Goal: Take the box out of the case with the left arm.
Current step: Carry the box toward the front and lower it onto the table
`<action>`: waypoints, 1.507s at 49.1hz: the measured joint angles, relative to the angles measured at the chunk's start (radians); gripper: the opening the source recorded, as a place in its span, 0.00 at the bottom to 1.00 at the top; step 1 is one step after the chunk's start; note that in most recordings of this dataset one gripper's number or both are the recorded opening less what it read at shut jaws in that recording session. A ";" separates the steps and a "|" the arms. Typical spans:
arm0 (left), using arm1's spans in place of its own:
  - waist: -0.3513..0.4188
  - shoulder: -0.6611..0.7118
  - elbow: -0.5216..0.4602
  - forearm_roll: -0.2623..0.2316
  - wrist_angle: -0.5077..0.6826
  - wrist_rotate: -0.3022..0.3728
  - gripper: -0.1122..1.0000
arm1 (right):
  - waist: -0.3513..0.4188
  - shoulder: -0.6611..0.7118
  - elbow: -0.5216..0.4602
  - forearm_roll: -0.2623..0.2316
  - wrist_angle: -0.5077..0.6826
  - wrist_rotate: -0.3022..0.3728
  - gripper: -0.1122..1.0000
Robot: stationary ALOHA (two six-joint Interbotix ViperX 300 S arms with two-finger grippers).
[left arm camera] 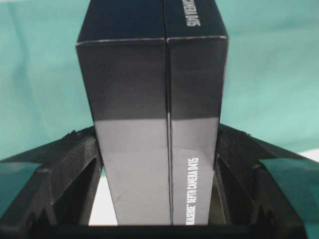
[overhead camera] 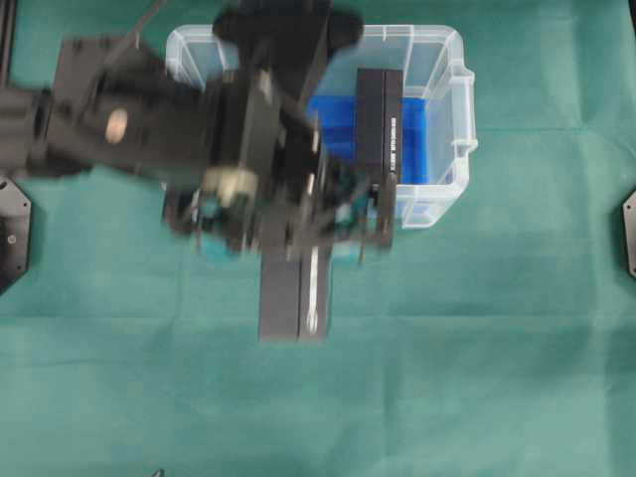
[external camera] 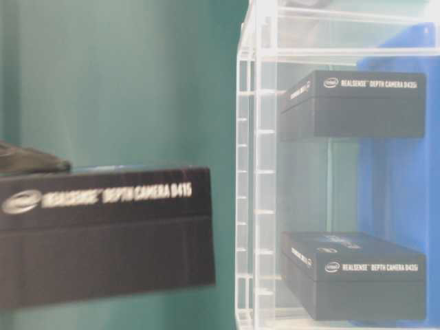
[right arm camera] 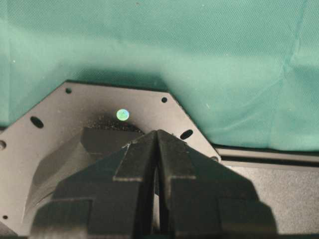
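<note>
A green cloth [overhead camera: 477, 378] covers the whole worktop, reaching every edge of the overhead view. It lies mostly flat, with faint creases running across it and soft folds near the right side. The same green fills the backdrop at table level. Light falls evenly from above, leaving only mild shadows. A black mounting plate [overhead camera: 628, 234] sits at the right edge, another [overhead camera: 12, 234] at the left edge.

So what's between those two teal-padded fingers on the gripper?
A black box, labelled as a depth camera, clamped on both sides by the left gripper. The left wrist view shows it best.
</note>
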 measured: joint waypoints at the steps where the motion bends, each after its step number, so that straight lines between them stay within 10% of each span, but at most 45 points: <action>1: -0.011 0.000 0.002 -0.002 0.000 -0.014 0.65 | 0.000 0.000 0.000 0.000 0.000 0.002 0.09; 32: -0.097 -0.014 0.114 0.035 -0.048 -0.124 0.65 | 0.000 0.000 0.000 0.000 0.000 0.002 0.09; 59: -0.043 -0.126 0.680 0.034 -0.589 -0.196 0.65 | 0.000 0.000 0.000 0.000 0.002 0.002 0.09; 74: -0.028 -0.104 0.793 0.029 -0.813 -0.167 0.65 | 0.000 -0.002 0.000 0.000 0.000 0.000 0.09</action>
